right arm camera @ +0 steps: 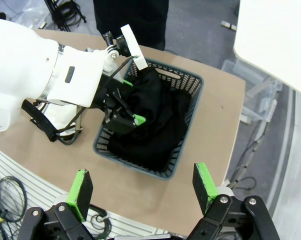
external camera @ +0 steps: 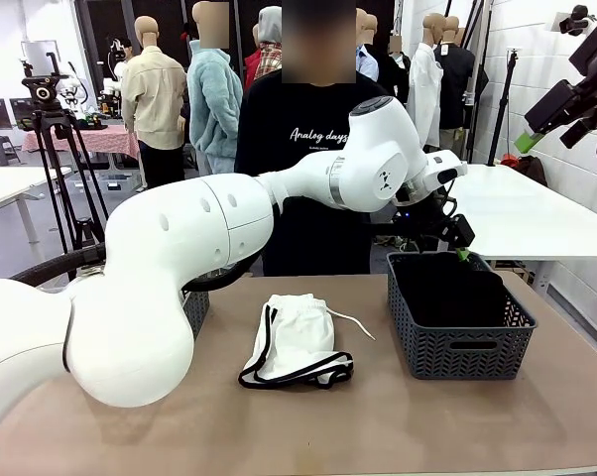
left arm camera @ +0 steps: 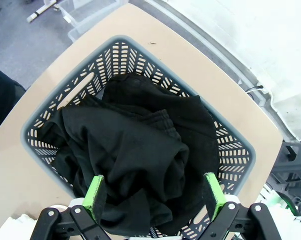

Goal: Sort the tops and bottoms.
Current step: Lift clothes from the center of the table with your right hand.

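Look at the grey basket (external camera: 455, 349) near the right edge of the tabletop (external camera: 398, 426): you have the black bottoms (left arm camera: 135, 160) piled inside it, soft plain black cloth, crumpled into thick folds that fill the basket almost wall to wall and rise about level with its rim. In the left wrist view you can make out a ribbed band running across the middle of the heap.

Your left gripper (left arm camera: 155, 197) hangs just above that heap, over the basket's far side, with its green-padded fingers spread wide and nothing between them. One fold of black cloth lies below and between the pads; whether the pads touch it you cannot tell from these views.

The white shorts (external camera: 294, 342) lie on the tabletop near its middle, just left of the basket and apart from it. They are loosely folded and rumpled, white with black piping along the hems and side seam, and a white drawstring trails off to the right toward the basket.

Your right gripper (right arm camera: 143, 187) is held high off the right edge of the tabletop, looking down on the basket, fingers wide apart and empty.

The person (external camera: 308, 149) in a black printed T-shirt stands at the far edge.
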You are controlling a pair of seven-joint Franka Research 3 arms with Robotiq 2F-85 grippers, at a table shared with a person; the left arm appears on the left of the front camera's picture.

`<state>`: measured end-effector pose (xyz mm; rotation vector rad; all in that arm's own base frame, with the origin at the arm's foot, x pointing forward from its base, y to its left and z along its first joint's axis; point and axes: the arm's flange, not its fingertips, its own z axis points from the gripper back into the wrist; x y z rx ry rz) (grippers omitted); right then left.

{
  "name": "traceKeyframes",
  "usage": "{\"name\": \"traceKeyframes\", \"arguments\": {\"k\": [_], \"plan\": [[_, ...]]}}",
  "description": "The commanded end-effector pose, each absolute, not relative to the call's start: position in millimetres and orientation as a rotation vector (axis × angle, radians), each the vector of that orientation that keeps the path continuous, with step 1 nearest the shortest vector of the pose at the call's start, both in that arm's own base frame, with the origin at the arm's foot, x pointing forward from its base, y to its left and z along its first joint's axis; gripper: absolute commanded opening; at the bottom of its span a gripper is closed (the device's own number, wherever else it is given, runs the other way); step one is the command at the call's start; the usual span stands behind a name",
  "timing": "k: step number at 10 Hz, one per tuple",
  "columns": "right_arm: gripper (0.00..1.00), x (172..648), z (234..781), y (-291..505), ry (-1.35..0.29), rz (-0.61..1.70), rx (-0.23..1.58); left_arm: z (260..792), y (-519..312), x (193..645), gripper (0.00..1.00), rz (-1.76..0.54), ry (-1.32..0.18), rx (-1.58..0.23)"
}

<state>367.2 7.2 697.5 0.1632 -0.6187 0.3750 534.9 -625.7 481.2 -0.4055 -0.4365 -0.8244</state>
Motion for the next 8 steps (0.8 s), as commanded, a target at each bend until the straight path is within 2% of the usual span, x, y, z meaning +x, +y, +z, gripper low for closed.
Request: {"name": "traceKeyframes", "arguments": {"k": [1,4,6,8], "plan": [[1.0,368.6,697.4,6.8,-0.617,0.385,0.151,482.4,-625.4,534.9,1.0,-0.826,-0.44,-0.406],[1.0,368.6,697.4,6.8,-0.617,0.385,0.151,481.2,-625.7,534.9,1.0,-0.824,-0.436,-0.405],[1.0,368.6,697.4,6.8,-0.617,0.385,0.151,511.2,-576.9,491.7,1.0,-0.78,-0.456,-0.179],[1.0,368.6,697.4,6.8,-0.617,0.385,0.151,520.1,-517.4,465.6,1.0,-0.719,-0.411,-0.158]]}}
